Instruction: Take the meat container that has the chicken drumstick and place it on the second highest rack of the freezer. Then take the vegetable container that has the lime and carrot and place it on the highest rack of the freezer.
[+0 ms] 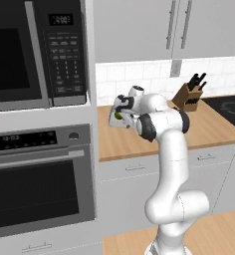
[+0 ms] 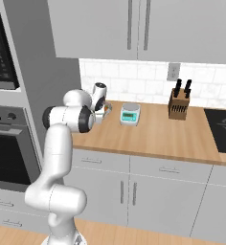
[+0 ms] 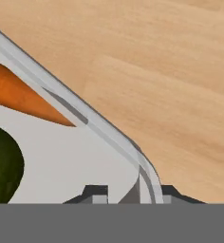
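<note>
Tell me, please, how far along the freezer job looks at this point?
Nothing looks finished. In hand: the hand straddles the rim of the vegetable container holding the carrot and lime, still resting on the wooden counter. Left: lifting and carrying it to the highest rack. Whether the drumstick container is shelved cannot be told.

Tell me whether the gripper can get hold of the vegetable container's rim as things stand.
Probably yes. In the hand view the gripper straddles the vegetable container rim, one fingertip inside and one outside over the wooden counter. The carrot and lime lie clear of it.
</note>
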